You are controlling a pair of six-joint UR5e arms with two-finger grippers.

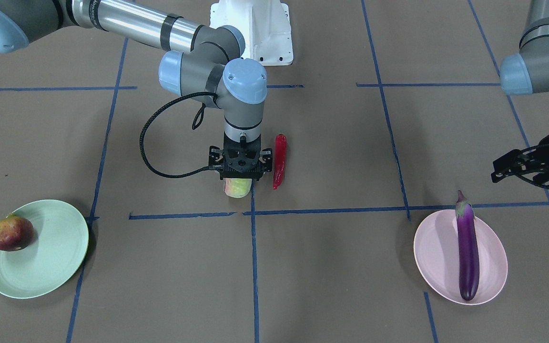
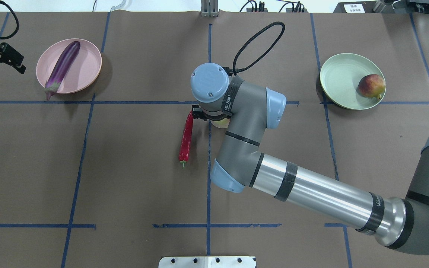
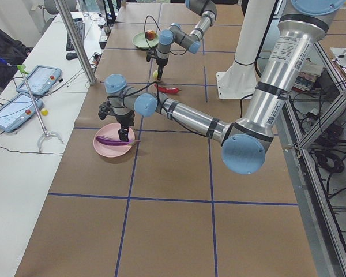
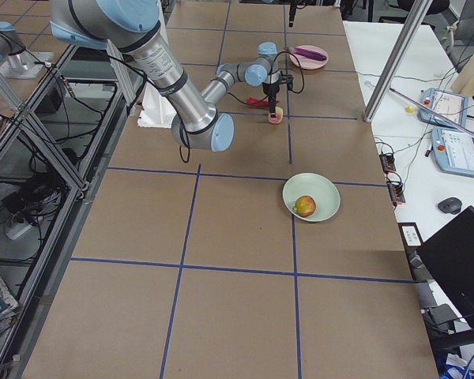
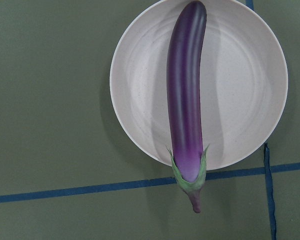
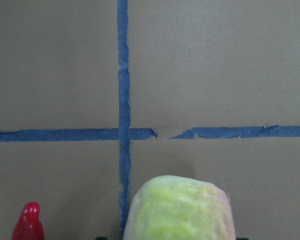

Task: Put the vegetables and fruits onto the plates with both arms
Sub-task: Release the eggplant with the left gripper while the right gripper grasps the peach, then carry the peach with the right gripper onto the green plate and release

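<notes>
the right arm's fingers (image 1: 258,175) straddle the pale yellow-green round fruit (image 1: 236,188) at mid-bench, just beside the wrinkled red chili pepper (image 1: 279,160), still open and not yet clenched, so seat your grip squarely before lifting toward the mint green round plastic plate (image 1: 50,257).

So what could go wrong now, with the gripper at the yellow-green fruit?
The chili pepper lies right beside the right gripper; a finger might knock or drag it.
The yellow-green fruit is round, so it might slip and roll.
The eggplant overhangs the rim of the pink plate; a bump might tip it off.
</notes>
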